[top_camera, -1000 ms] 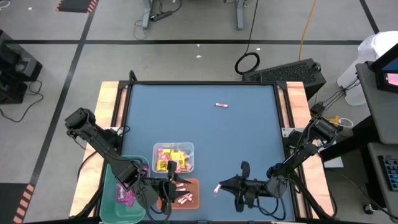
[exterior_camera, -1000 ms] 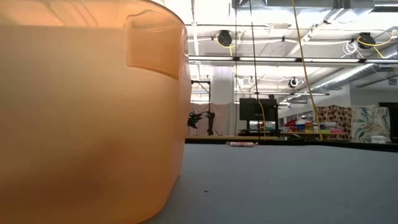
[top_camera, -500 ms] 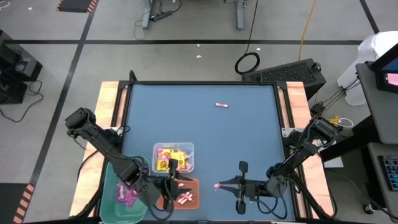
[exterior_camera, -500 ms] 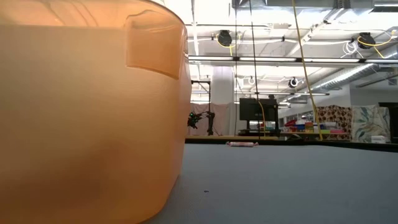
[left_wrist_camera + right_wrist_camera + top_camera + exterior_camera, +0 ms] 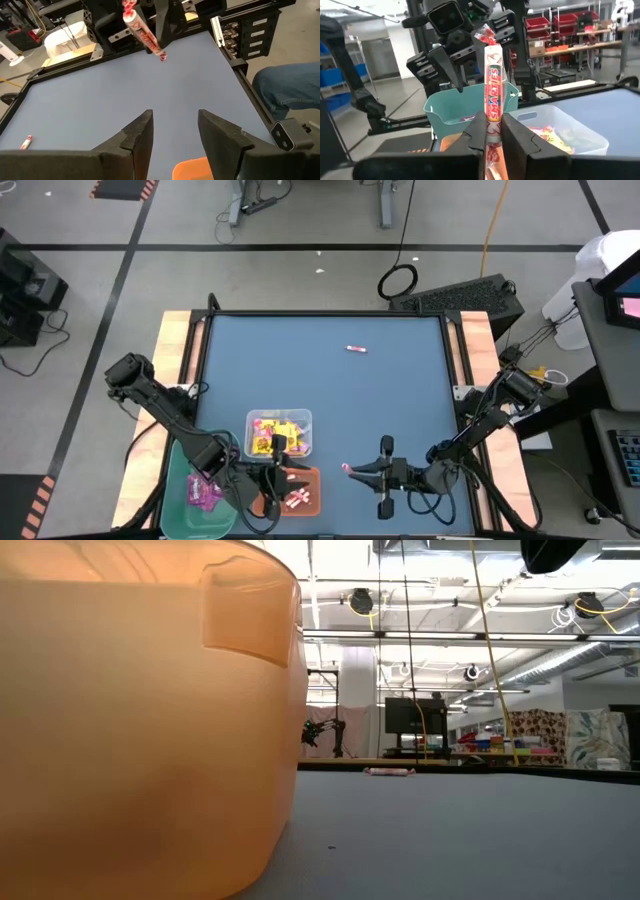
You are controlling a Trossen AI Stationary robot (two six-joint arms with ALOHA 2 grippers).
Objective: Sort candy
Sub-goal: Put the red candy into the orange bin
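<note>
The candy: a pink-and-white stick [image 5: 493,85] is held by my right gripper [image 5: 352,471], shut on it above the table's near edge, just right of the orange bin [image 5: 300,492]. My left gripper [image 5: 175,137] stands open over the orange bin, holding nothing and facing the right gripper. Pink-and-white sticks lie in the orange bin. Yellow and magenta packets fill the clear bin [image 5: 281,432], and magenta packets lie in the green bin [image 5: 203,485]. One more stick [image 5: 356,349] lies on the blue table at the far middle. My right gripper pinches the stick's lower part [image 5: 493,129] between its two fingers, which come level from the table's right and lie across the stick. The stick stands nearly upright, most of its length above the fingers, lifted clear of the table.
The three bins cluster at the near left of the blue table [image 5: 400,410]. In the low view the orange bin [image 5: 140,720] fills the left half, with the lone stick [image 5: 390,771] far behind. A person's leg [image 5: 290,90] shows past the table's near edge.
My right gripper has rolled about the line it points along, turning the held stick up toward upright. It stays shut on the stick. A dark part of an arm has come into the low view's top right corner.
</note>
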